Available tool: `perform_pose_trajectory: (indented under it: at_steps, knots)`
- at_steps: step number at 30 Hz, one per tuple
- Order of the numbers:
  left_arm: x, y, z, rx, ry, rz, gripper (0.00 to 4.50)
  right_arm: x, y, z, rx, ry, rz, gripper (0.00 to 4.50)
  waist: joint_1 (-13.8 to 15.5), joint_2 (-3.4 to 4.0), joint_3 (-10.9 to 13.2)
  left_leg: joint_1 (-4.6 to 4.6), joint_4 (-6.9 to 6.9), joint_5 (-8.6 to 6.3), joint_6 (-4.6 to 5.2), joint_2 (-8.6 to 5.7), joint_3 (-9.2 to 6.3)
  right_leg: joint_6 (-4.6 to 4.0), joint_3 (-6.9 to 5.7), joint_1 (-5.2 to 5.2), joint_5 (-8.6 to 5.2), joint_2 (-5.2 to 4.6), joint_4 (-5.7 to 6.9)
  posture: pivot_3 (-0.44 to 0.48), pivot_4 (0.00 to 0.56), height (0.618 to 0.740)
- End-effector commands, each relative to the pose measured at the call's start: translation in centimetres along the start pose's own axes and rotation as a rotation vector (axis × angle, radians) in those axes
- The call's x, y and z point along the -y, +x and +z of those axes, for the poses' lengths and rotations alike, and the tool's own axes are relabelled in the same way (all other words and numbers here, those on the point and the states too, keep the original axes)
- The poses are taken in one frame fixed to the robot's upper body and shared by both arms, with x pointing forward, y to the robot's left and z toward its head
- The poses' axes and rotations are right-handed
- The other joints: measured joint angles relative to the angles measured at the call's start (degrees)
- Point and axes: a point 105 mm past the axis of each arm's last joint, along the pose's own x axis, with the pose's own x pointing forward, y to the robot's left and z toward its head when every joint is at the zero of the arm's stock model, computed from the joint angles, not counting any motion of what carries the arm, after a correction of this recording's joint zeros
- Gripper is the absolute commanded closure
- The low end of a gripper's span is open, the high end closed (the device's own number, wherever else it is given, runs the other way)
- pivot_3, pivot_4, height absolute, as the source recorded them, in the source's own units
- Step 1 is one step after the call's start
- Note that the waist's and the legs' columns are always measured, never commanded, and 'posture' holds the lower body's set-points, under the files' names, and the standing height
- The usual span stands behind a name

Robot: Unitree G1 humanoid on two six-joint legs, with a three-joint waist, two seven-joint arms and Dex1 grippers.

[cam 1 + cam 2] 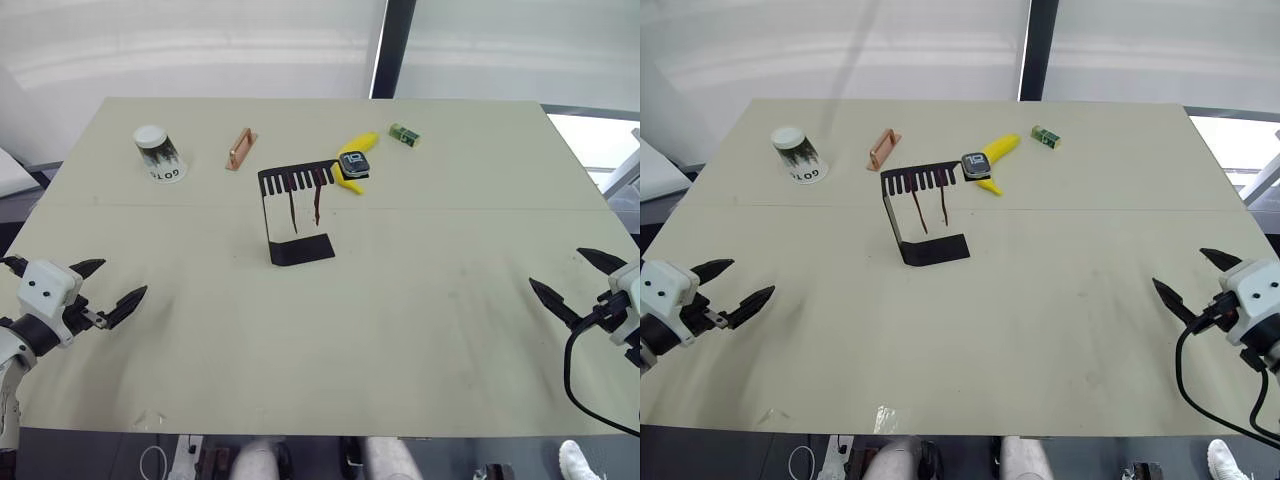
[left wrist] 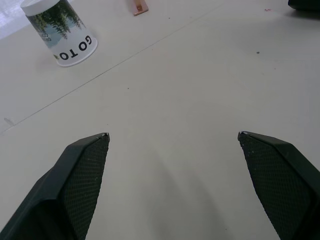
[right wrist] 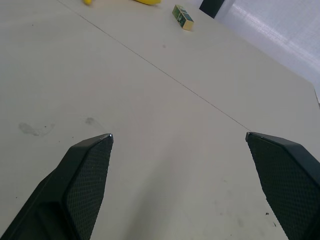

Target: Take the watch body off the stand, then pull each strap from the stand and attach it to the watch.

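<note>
The black stand [image 1: 294, 212] rises near the middle of the table, foot toward me, comb-slotted top facing away. On the right end of that top sits the watch body [image 1: 353, 164], dark screen up. Two dark red straps [image 1: 305, 204] hang from the slots. At the near left edge my left gripper [image 1: 108, 287] is open, far from the stand, fingers [image 2: 75, 185] wide over bare table. My right gripper [image 1: 578, 277] is open at the near right edge, fingers [image 3: 80, 185] spread over bare table as well.
A yellow banana [image 1: 358, 146] lies just behind the watch. A small green block [image 1: 404, 134] sits far right, a copper-coloured handle [image 1: 240, 148] and an upside-down paper cup [image 1: 159, 153] far left. The table [image 1: 420, 330] is bare in front of the stand.
</note>
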Motion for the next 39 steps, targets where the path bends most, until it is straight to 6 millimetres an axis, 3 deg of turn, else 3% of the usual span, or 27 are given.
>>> perform_pose_trajectory:
  at_steps: [1,3,6,11,17,22,27,39]
  knots:
    - [0.7,0.5,3.7,0.128,0.023,-0.027,0.06,-1.7,2.0,3.8,0.156,0.086,0.017,0.00,0.0,0.00,0.0,0.00,0.00,0.00,0.00,0.00,0.00,0.00,0.00,0.00,0.00,0.00,0.00,0.000,0.150,0.729]
    - [2.9,1.2,7.9,0.288,-0.016,-0.144,0.06,-5.4,4.3,8.7,0.313,0.230,0.082,0.00,-0.4,-0.20,0.0,0.01,-0.01,0.05,-0.06,0.04,0.01,-0.03,0.03,-0.01,0.01,0.01,0.04,0.000,0.150,0.729]
    - [5.4,1.5,10.6,0.346,-0.014,-0.286,0.06,-7.9,5.6,13.1,0.417,0.368,0.107,0.00,-0.3,-0.08,0.1,0.02,-0.01,0.20,-0.25,0.07,0.01,-0.20,0.09,-0.07,0.10,0.02,0.20,0.000,0.150,0.729]
    - [8.1,1.5,14.0,0.443,-0.057,-0.414,0.06,-10.9,7.2,18.3,0.480,0.461,0.152,0.00,0.1,-0.05,0.1,0.11,-0.15,0.26,-0.30,0.06,-0.02,-0.26,0.06,-0.08,0.06,0.07,0.24,0.000,0.150,0.729]
    - [9.8,1.4,15.9,0.489,-0.105,-0.517,0.06,-12.9,10.6,22.6,0.479,0.516,0.125,0.00,-0.4,-0.09,0.1,-0.02,-0.06,0.33,-0.24,0.05,-0.03,-0.27,0.08,-0.11,0.05,0.12,0.18,0.000,0.150,0.729]
    - [10.8,1.7,16.5,0.504,-0.114,-0.558,0.06,-14.4,13.2,24.3,0.460,0.482,0.110,0.00,-0.3,-0.10,0.0,-0.11,-0.05,0.38,-0.24,0.07,-0.05,-0.29,0.06,-0.16,0.04,0.16,0.13,0.000,0.150,0.729]
    - [11.5,1.7,17.4,0.528,-0.118,-0.580,0.06,-14.8,14.6,24.2,0.414,0.472,0.085,0.00,-0.3,-0.11,0.0,-0.23,-0.04,0.40,-0.20,0.07,-0.11,-0.27,0.01,-0.19,0.05,0.16,0.09,0.000,0.150,0.729]
    - [12.0,2.1,17.7,0.541,-0.109,-0.546,0.06,-15.2,16.4,23.5,0.326,0.491,0.069,0.00,-0.4,-0.11,0.0,-0.26,-0.04,0.41,-0.19,0.07,-0.12,-0.27,0.00,-0.20,0.05,0.17,0.07,0.000,0.150,0.729]
